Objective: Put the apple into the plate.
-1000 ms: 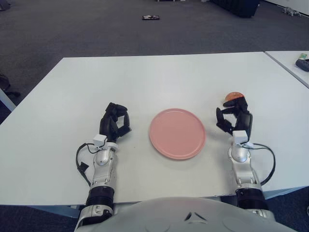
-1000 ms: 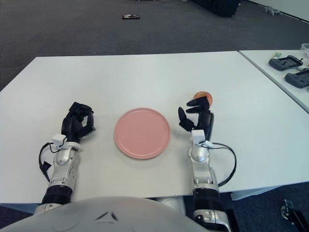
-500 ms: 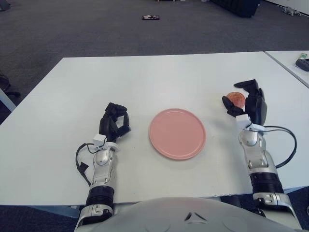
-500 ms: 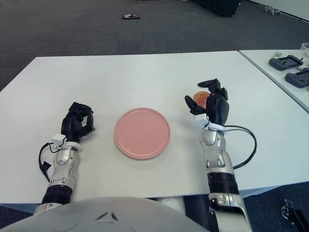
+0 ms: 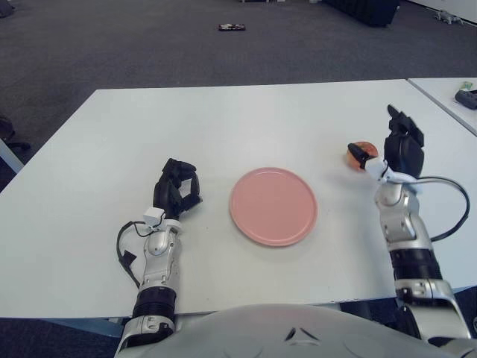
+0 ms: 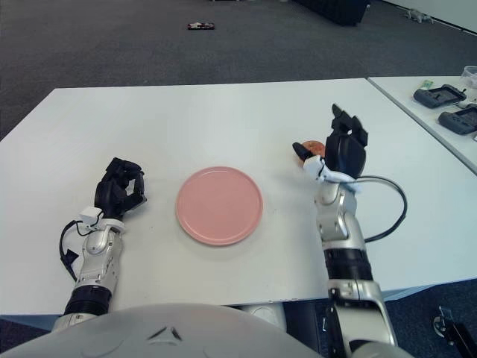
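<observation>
A reddish-orange apple [image 5: 364,151] lies on the white table [image 5: 246,127], to the right of the empty pink plate [image 5: 273,206]. My right hand [image 5: 381,143] is raised just right of the apple, its fingers spread and pointing up. Its thumb [image 5: 357,156] reaches across the front of the apple and hides part of it. The hand holds nothing. The apple also shows in the right eye view [image 6: 314,146]. My left hand [image 5: 177,188] rests on the table left of the plate with its fingers curled and empty.
A second table [image 6: 417,104] stands at the right with black devices [image 6: 445,95] on it. A small dark object [image 5: 232,27] lies on the carpet far ahead. The near table edge runs beneath the near ends of my forearms.
My right hand has moved right and further from me, from in front of the apple to its right side, and its fingers have opened upward. The apple, plate and left hand have not moved.
</observation>
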